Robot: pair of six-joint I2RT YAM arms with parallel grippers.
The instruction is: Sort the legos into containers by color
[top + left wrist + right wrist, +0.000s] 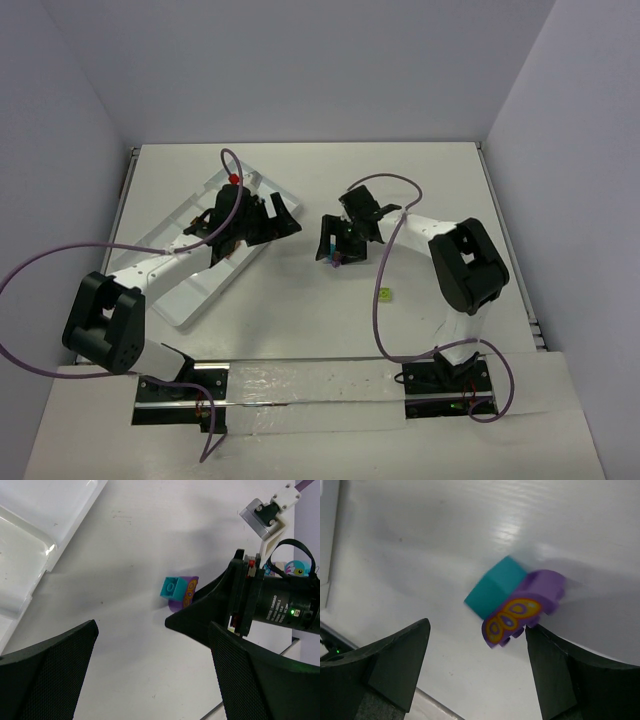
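The right gripper [477, 629] was found with fingers [395, 660] spread. A teal brick [495, 587] and a butterfly-printed purple brick [540, 587] lay touching on the table [300, 180] between them. Finger contact with the purple one could not be confirmed. The left gripper [152, 625] was noted spread wide and empty beside the tray [190, 305]. A lime brick [386, 293] was observed lying apart.

I see my right gripper [477, 630] with its jaws spread wide, and a teal brick [495, 587] and a purple brick [542, 587] lying between them on the white table [420, 540]. The two bricks touch. The purple one shows an orange-and-yellow wing print, and one finger [570, 675] sits just beside it
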